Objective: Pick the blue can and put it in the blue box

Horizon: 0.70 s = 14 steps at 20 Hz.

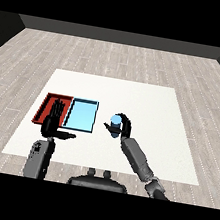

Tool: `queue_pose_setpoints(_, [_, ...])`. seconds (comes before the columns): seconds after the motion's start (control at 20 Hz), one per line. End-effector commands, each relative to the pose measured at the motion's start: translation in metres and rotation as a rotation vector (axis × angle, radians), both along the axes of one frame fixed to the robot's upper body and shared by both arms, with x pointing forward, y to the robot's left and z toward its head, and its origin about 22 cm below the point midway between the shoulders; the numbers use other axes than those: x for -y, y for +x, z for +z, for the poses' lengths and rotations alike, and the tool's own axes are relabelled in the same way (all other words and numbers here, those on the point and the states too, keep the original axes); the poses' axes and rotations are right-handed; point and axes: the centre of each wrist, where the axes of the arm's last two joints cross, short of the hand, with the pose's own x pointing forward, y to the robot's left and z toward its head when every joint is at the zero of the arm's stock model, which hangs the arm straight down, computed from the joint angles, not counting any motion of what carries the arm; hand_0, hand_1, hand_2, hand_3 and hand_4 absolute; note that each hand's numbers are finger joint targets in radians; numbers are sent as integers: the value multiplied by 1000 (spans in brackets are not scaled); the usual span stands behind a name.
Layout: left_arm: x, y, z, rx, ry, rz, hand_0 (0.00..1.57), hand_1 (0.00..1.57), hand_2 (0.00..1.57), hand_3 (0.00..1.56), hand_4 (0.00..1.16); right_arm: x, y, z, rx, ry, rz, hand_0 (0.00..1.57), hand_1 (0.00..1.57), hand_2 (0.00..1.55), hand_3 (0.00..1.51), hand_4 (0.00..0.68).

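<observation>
Fingers of the right hand (124, 126) curl round the blue can (115, 120), keeping it upright for carrying; the blue box (82, 114) lies just to that hand's left. The left hand (52, 122) hovers flat, fingers straight, over the red tray (47, 102), idle.
</observation>
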Motion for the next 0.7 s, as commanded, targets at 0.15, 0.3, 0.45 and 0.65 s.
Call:
queue_pose_setpoints(0.15, [32,16,-5,-40,28,-103,0,0,0,0,0,-5,6,49,97,-74,45,1458,1458,1455,1401,623])
queue_pose_setpoints(0.3, [25,7,5,-81,31,-120,0,0,0,0,0,10,9,70,155,-140,56,1430,1430,1447,1393,622])
queue_pose_setpoints(0.45, [61,18,-13,-123,51,-135,0,0,0,0,0,2,11,84,210,-154,69,1435,1435,1447,1403,617])
queue_pose_setpoints(0.65, [65,16,-9,-147,52,-161,0,0,0,0,0,17,-3,95,211,-166,66,1421,1421,1445,1405,616])
